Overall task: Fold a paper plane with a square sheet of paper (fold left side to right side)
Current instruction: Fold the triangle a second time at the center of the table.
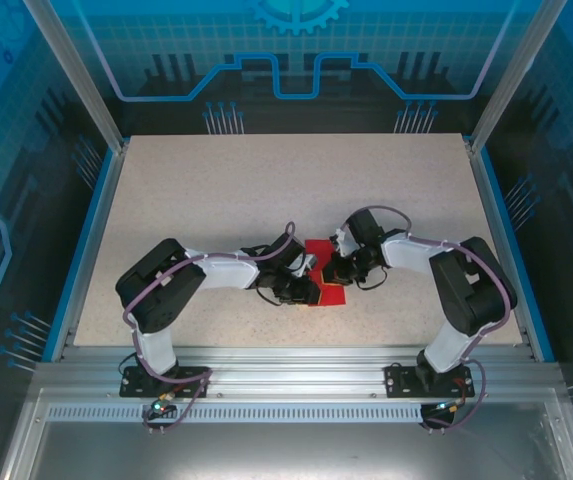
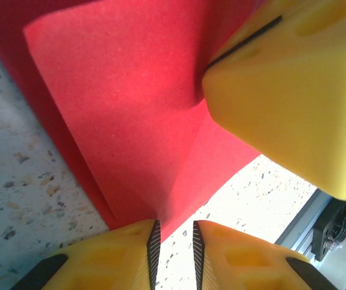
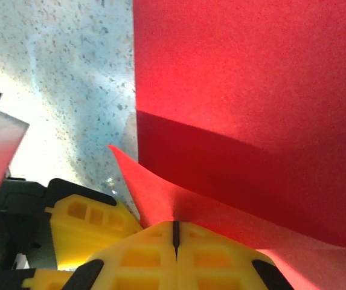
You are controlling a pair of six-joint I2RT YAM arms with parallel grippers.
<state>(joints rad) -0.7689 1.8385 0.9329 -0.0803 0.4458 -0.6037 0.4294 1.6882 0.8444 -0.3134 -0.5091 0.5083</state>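
Risk of a skewed crease is the main concern. The right hand (image 3: 176,226) is fully closed on a lifted flap of the square sheet of paper (image 1: 324,250). The left hand (image 2: 176,225) stands slightly parted, with bare counter (image 1: 266,180) visible through its gap, and clamps nothing. Judged from this, an unpinned sheet could slide with the flap, or tear. The sheet lies at mid-counter between both hands. Its long axis runs roughly far-to-near in the top view. No definite nose is discernible.
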